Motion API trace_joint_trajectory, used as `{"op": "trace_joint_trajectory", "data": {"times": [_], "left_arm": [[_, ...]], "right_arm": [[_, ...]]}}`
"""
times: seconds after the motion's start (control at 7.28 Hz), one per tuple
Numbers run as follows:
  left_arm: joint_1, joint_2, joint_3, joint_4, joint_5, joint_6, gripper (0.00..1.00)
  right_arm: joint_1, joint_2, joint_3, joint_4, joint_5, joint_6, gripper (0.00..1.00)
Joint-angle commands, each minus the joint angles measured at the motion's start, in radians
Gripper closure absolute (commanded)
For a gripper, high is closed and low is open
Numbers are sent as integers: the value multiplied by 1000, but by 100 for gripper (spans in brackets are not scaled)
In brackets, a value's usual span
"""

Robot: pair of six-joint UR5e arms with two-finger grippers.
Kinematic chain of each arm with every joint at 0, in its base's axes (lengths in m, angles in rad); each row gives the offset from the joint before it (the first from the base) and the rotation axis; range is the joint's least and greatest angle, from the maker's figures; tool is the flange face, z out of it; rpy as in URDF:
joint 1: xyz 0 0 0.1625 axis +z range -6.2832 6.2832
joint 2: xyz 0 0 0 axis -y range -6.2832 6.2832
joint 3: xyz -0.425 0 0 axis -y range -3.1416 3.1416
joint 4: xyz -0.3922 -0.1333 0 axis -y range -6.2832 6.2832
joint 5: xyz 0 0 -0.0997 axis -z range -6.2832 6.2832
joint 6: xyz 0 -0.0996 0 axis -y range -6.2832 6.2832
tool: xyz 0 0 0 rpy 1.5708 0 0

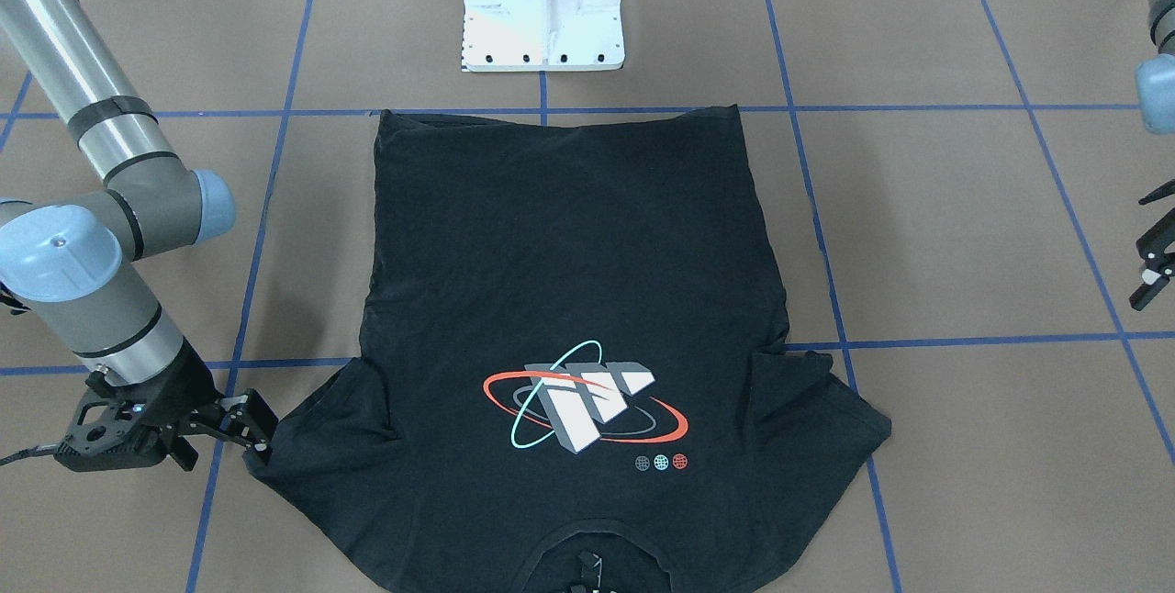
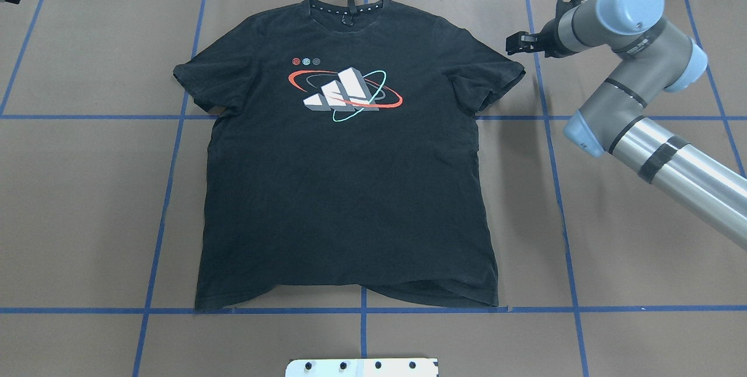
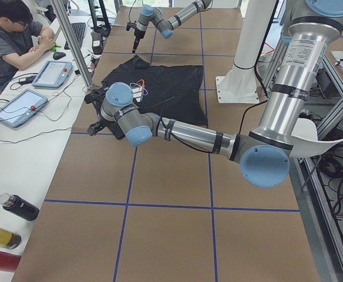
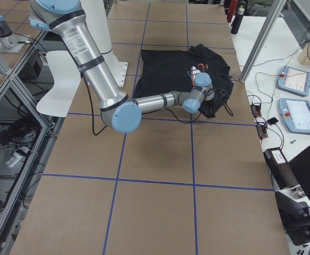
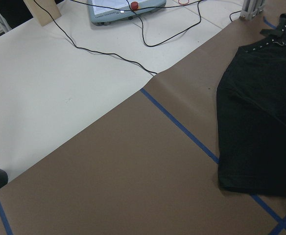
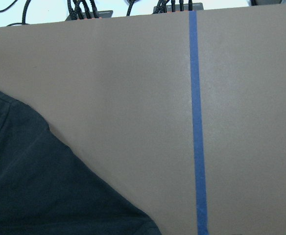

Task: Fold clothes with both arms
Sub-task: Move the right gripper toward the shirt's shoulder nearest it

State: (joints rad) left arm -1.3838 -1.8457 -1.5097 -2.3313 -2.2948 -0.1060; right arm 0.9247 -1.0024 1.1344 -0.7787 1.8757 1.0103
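The black T-shirt (image 2: pixel 344 190) lies flat, front up, on the brown paper-covered bench (image 2: pixel 630 260), with its collar (image 2: pixel 348 8) on the side away from my base. The chest print (image 2: pixel 344 92) is three slanted grey-white blocks ringed in orange and teal. Three small round marks (image 2: pixel 306 62) sit just beside it, toward the collar. The tag at the collar is too small to read.

My right gripper (image 1: pixel 262 441) sits just beside the tip of one sleeve (image 2: pixel 496 76), fingers spread wide and pinching nothing I can make out. My left gripper (image 1: pixel 1143 249) hangs well clear of the other sleeve (image 2: pixel 195 82), jaws spread; they show best in the left side view.

The side views show what lies beyond the collar end of the shirt, including a seated person (image 3: pixel 13 41). The cloth looks soft and matte, and its hem (image 2: pixel 408 295) is rippled.
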Motion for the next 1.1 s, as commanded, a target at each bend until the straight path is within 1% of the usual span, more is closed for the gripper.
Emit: {"op": "trace_joint_trajectory", "data": {"times": [0.0, 0.14, 0.27, 0.41, 0.55, 0.69, 0.82, 0.96], "left_arm": [[0, 2, -1, 0, 0, 0, 0], [2, 2, 0, 0, 0, 0, 0], [2, 2, 2, 0, 0, 0, 0], [2, 3, 0, 0, 0, 0, 0], [0, 5, 0, 0, 0, 0, 0], [2, 5, 0, 0, 0, 0, 0], [0, 6, 0, -2, 0, 0, 0], [2, 6, 0, -2, 0, 0, 0]], "right_arm": [[-36, 24, -39, 12, -46, 18, 20], [-41, 24, -44, 12, -52, 18, 27], [-44, 22, -51, 19, -53, 18, 32], [-47, 15, -67, 53, -53, 18, 34], [-47, 13, -74, 68, -59, 18, 42], [-47, 13, -74, 68, -60, 19, 68], [-47, 13, -71, 68, -58, 18, 91], [-46, 13, -65, 68, -58, 18, 100]]}}
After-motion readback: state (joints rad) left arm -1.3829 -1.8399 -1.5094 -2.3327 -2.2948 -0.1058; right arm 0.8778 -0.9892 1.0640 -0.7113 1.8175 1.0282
